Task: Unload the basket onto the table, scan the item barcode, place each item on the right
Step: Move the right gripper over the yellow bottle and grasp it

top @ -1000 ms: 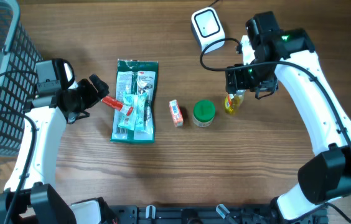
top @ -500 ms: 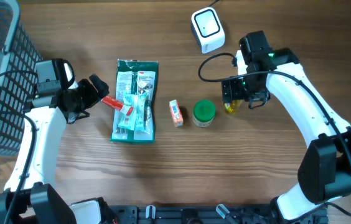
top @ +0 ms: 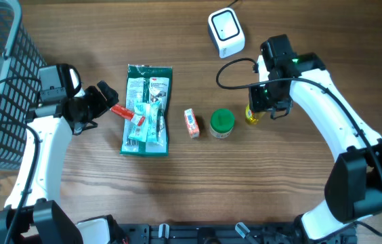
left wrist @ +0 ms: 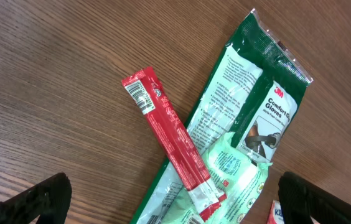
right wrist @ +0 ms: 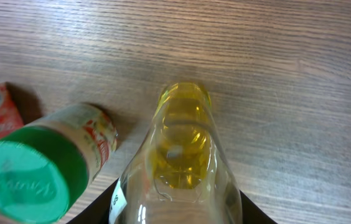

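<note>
Right fingers (right wrist: 98, 214) are closed in against both sides of the clear plastic bottle of yellow liquid (right wrist: 185, 155); their dark tips only show at the bottom edge of the wrist view. Left fingers (left wrist: 38, 199) are spread wide with nothing between them, hanging over the packets. The bottle sits right of centre on the wood-grain bench (top: 299, 203), under the right wrist. Just beside it to the left is the green-lidded round jar (right wrist: 23, 180), then a small red-and-white carton (top: 191, 123). The white cube barcode scanner (top: 225, 32) is at the far edge, well apart from the bottle, and its black cable (top: 235, 53) runs off the far edge of the picture. The left-hand cluster is a dark green glove pack (left wrist: 256, 112), a thin red stick sachet (left wrist: 169, 143) lying across it, and a pale green packet (left wrist: 231, 180) on top. A dark mesh basket (top: 1, 81) is at the left edge. Readable text: "3M" and "Comfort G… Gloves" on the glove pack. There is a barcode at the upper end of the red sachet. The jar lid has embossed script, too soft to read.
</note>
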Action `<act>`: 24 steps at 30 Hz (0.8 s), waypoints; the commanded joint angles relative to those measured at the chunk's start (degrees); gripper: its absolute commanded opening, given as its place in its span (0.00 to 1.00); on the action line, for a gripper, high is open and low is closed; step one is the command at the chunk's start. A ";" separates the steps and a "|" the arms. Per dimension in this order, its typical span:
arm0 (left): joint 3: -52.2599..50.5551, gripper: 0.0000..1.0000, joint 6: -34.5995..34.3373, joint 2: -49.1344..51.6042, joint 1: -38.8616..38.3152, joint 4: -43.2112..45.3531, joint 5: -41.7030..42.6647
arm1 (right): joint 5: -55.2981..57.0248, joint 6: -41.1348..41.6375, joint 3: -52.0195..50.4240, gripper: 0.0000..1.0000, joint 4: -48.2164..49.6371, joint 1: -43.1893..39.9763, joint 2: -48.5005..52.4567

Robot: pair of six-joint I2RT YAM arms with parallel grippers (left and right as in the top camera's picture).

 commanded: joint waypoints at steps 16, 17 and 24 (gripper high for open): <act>0.57 1.00 -0.55 -0.35 0.04 0.00 0.26 | -61.92 -12.92 2.58 0.14 -9.40 -12.59 -21.03; 0.57 1.00 -0.55 -0.35 0.04 0.00 0.26 | -64.11 -14.29 2.58 0.12 -10.34 -12.57 -21.03; 0.57 1.00 -0.55 -0.35 0.04 0.00 0.28 | -67.98 -18.16 2.58 0.09 -14.19 -12.59 -21.05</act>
